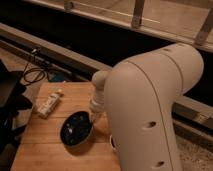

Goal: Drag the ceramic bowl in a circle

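Note:
The ceramic bowl, round, shallow and glossy black with faint light specks inside, is held tilted over the wooden table near its middle. My gripper reaches down from the white wrist and meets the bowl's right rim. The large white arm shell fills the right half of the view and hides what lies behind it. The small cup is almost wholly hidden behind the arm, with only a dark sliver showing at the arm's edge.
A light-coloured bottle or packet lies on the table's back left. A black cable loops on the floor behind the table. A dark bulky object stands at the table's left edge. A metal rail runs behind.

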Controlling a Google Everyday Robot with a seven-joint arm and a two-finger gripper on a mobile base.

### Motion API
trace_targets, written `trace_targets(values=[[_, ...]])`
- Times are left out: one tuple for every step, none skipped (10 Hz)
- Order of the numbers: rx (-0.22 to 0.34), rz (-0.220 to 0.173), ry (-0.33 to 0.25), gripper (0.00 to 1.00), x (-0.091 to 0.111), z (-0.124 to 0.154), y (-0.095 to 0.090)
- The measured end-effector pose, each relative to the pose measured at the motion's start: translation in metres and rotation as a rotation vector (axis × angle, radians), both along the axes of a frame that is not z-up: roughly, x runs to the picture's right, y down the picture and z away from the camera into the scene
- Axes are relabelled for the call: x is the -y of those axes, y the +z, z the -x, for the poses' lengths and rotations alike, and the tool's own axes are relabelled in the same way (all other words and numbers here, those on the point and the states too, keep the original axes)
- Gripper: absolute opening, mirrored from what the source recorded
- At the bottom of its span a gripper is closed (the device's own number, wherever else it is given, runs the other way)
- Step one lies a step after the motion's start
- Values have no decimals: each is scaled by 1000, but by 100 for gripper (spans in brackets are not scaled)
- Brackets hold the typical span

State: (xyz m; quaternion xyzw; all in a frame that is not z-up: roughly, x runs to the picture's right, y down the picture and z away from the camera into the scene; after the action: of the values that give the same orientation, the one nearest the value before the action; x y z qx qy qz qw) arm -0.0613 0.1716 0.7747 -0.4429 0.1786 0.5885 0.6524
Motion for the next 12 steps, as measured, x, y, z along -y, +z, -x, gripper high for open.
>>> trace_targets(values=[[-4,0,-1,0,0,2,0],[-6,-2,-5,0,4,5,3],[-8,-4,-9,0,7,8,5],[-12,-3,-10,0,7,9,5],[-15,-1,-11,0,6,9,5],[-20,0,-10,0,6,8,5],[-25,-1,-8,0,6,7,5],[-28,-2,-6,0,6,6,4],[-31,-2,-6,0,6,6,4],[-34,-2,-6,0,6,6,4],[-36,-2,-6,0,6,7,4],[-39,-3,-5,0,7,7,5]])
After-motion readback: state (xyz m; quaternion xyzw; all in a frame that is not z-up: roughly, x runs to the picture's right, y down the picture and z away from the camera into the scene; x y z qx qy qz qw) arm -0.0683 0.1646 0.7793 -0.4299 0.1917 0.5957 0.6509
